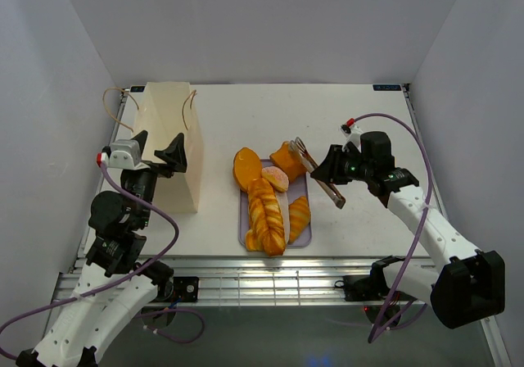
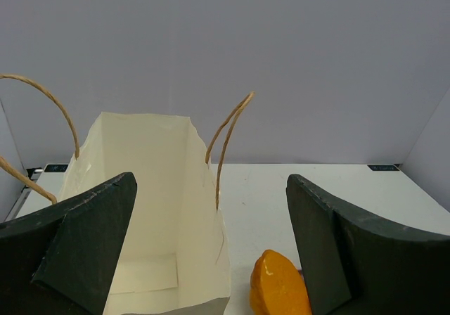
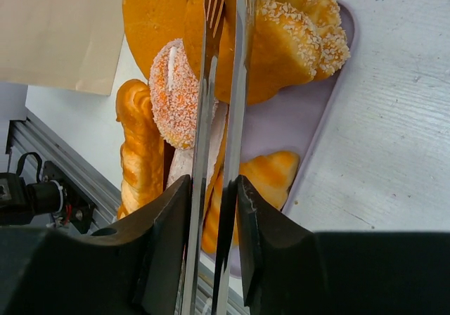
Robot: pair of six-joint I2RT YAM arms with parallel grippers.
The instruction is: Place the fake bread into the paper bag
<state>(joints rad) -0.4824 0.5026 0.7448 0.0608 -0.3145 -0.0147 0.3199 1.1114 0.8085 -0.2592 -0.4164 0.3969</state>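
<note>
The paper bag [image 1: 168,142] stands open at the left, its cord handles up. My left gripper [image 1: 160,158] is open and empty at the bag's right wall; in the left wrist view [image 2: 211,252] one finger is over the bag's [image 2: 140,188] inside and the other is outside it. The fake bread lies on and around a lilac tray [image 1: 304,236]: an oval loaf [image 1: 247,169], braided loaves [image 1: 266,211], a croissant [image 1: 299,215], a sugared bun [image 1: 276,178] and a seeded piece [image 1: 286,156]. My right gripper [image 1: 325,170] is shut on metal tongs [image 1: 304,156], whose tips [image 3: 223,83] hang over the buns.
The oval loaf [image 2: 278,287] lies just right of the bag, partly on the tray. The table's front edge with metal rails [image 1: 270,273] is close below the tray. White walls close in on the left, right and back.
</note>
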